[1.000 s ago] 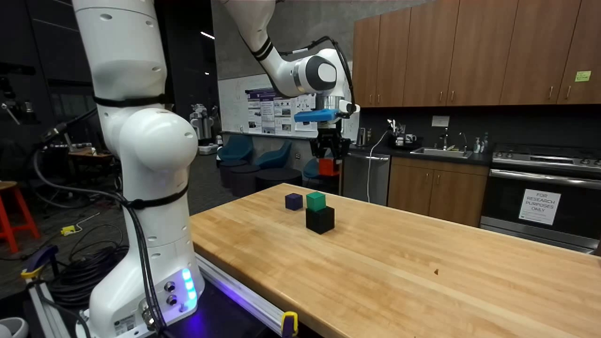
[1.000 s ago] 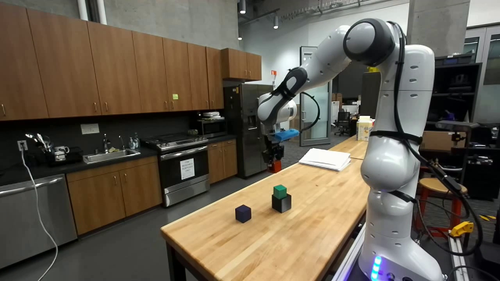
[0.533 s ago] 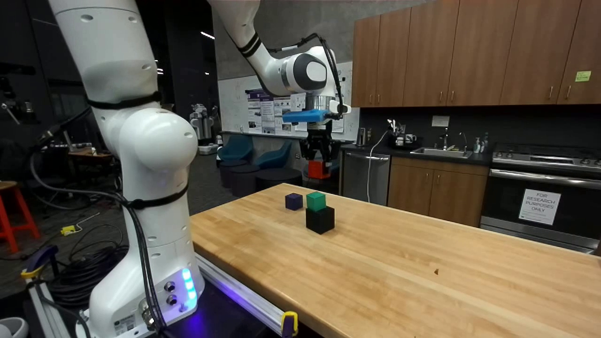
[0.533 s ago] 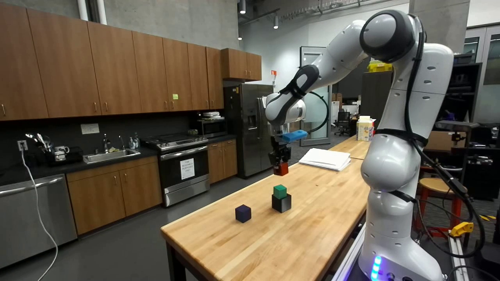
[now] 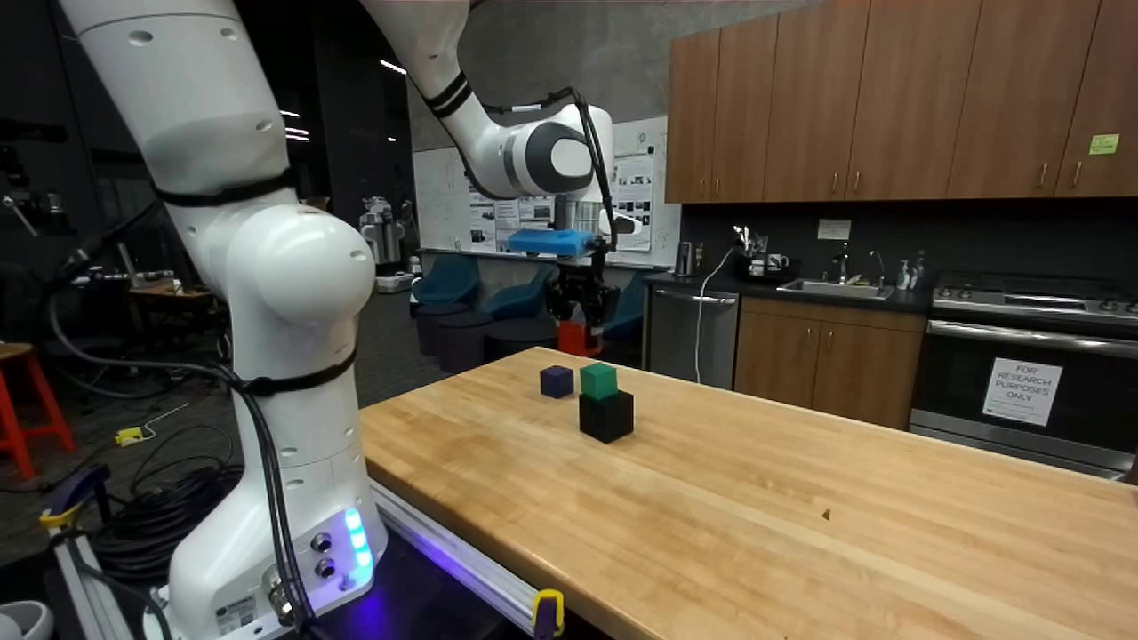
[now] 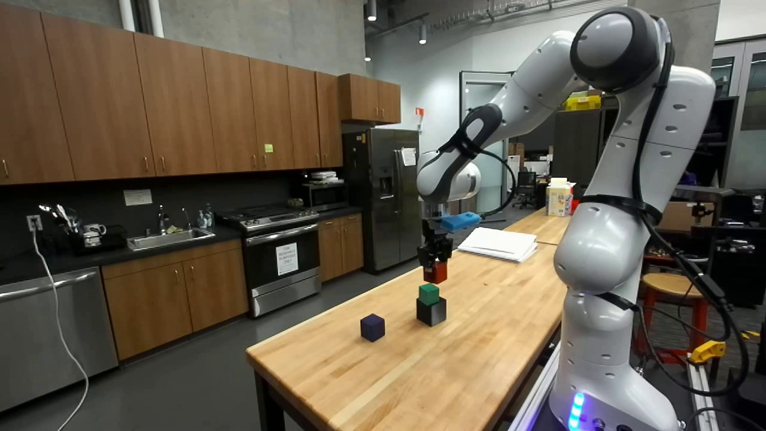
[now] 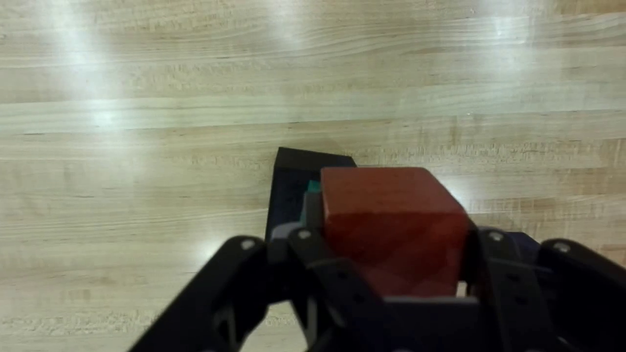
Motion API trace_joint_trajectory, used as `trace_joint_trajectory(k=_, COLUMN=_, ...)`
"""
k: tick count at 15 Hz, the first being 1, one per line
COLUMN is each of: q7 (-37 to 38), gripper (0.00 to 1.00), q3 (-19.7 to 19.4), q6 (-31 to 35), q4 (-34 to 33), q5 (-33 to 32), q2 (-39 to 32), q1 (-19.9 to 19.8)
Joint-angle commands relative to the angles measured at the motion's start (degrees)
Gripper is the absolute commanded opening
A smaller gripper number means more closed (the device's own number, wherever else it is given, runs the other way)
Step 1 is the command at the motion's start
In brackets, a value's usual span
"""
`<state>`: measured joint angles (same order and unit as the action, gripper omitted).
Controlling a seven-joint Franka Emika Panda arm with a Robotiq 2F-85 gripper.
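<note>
End effector (image 7: 391,239) gripping a red block (image 6: 435,273), fingers (image 7: 511,293) on two opposite sides of it, pointing down. Red block is in the air above the tabletop (image 6: 383,383), near and higher than a green block (image 6: 428,293), not touching: small gap between them in an exterior view. Can't tell exact alignment of the two.

Green block sits on top of a larger black block (image 6: 431,312), which stands on the tabletop. In wrist view red block hides most of the green one; only a sliver of green shows at its left edge, part of the black block's top beside it.

Dark purple block (image 6: 372,327) lies alone on the tabletop, near the black block but apart from it. Farther along: stack of white paper (image 6: 498,243), then a carton (image 6: 559,196).

Blue piece (image 5: 551,242) mounted on the wrist above the end effector. Background: wood cabinets (image 6: 179,114), sink (image 6: 173,242), stove (image 6: 260,266), fridge (image 6: 383,203).
</note>
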<state>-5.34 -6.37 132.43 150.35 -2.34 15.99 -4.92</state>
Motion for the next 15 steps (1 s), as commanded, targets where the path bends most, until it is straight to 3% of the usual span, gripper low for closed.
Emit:
trace_joint_trajectory(k=1, q7=-0.17, gripper=0.30, q3=0.84, q6=3.55, q4=2.71, q5=1.46, q2=1.15, q1=1.07)
trace_joint_trajectory(k=15, q7=1.02, gripper=0.30, q3=2.31, q6=6.61, q4=-0.22, q5=-0.18, q2=-3.09, q1=1.41)
